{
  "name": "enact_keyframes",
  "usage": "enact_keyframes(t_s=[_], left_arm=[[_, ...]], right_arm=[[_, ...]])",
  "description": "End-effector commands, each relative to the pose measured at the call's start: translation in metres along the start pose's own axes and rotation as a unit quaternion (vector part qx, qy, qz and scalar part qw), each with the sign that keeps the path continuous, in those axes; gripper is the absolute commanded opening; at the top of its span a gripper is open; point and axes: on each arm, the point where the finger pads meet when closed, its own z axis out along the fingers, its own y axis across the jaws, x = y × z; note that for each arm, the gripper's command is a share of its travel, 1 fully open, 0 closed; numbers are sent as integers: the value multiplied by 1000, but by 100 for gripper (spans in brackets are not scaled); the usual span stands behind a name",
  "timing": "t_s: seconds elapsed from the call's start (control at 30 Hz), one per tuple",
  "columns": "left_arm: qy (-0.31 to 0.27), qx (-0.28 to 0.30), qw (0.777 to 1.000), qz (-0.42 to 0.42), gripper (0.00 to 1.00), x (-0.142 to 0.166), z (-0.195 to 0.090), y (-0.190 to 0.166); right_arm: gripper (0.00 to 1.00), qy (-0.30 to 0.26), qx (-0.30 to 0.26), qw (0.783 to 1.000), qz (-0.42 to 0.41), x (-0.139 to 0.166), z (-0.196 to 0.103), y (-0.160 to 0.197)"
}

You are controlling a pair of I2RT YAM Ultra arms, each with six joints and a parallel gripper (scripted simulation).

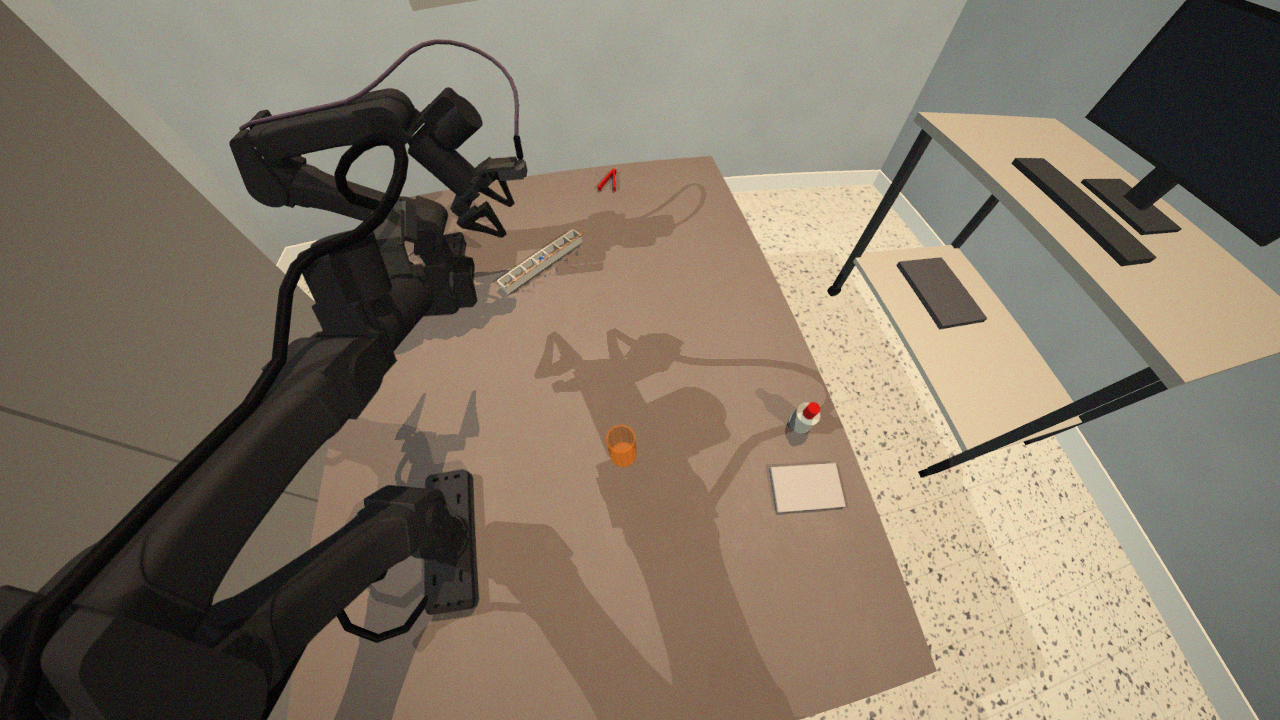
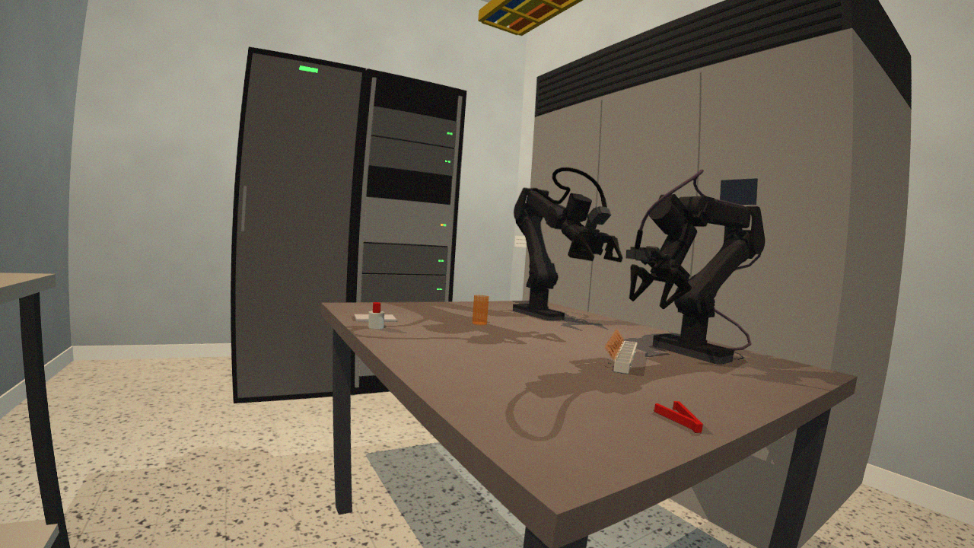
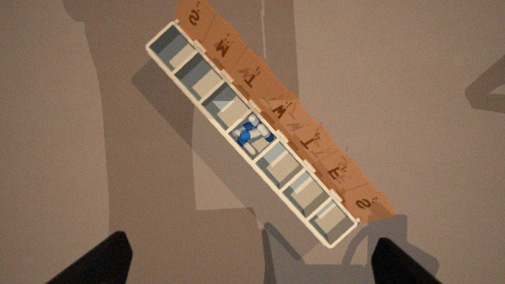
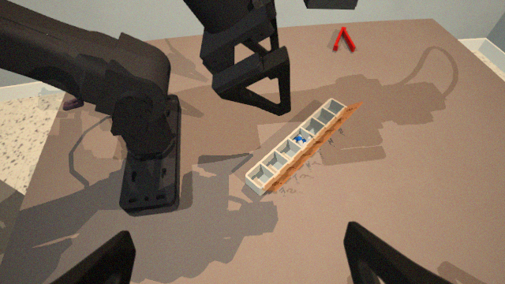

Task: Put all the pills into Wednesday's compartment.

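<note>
Blue-and-white pills (image 3: pixel 252 135) (image 4: pixel 301 139) are being held together in the middle compartment, marked W, of the white pill organizer (image 1: pixel 540 265) (image 2: pixel 624 357) (image 3: pixel 268 151) (image 4: pixel 296 147), whose orange lids (image 2: pixel 614 345) (image 3: pixel 293 114) (image 4: pixel 316 151) are being kept open. The organizer is being supported by the tabletop (image 1: pixel 716 573) (image 2: pixel 490 422) (image 3: pixel 394 138) (image 4: pixel 394 189). The left jaws (image 1: pixel 494 204) (image 2: pixel 647 300) are being held wide open above it, gripping nothing; the right jaws (image 2: pixel 600 259) are likewise being held open and unloaded.

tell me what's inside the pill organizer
Blue and white pills lie piled in the pill organizer's middle compartment, the W one; the other six look empty. Overlap hides parts of some pills, so I can't give a sure count.
</note>
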Motion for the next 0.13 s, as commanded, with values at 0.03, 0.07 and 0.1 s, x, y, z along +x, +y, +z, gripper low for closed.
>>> enact_keyframes(t_s=[0.03, 0.07, 0.1], left_arm=[[-26, 0, 1000, 2, 100, -9, -7, -1], [-26, 0, 1000, 2, 100, -9, -7, -1], [-26, 0, 1000, 2, 100, -9, -7, -1]], right_arm=[[100, -14, 1, 1000, -2, -8, -4, 1], [100, -14, 1, 1000, -2, -8, -4, 1], [100, -14, 1, 1000, -2, -8, -4, 1]])
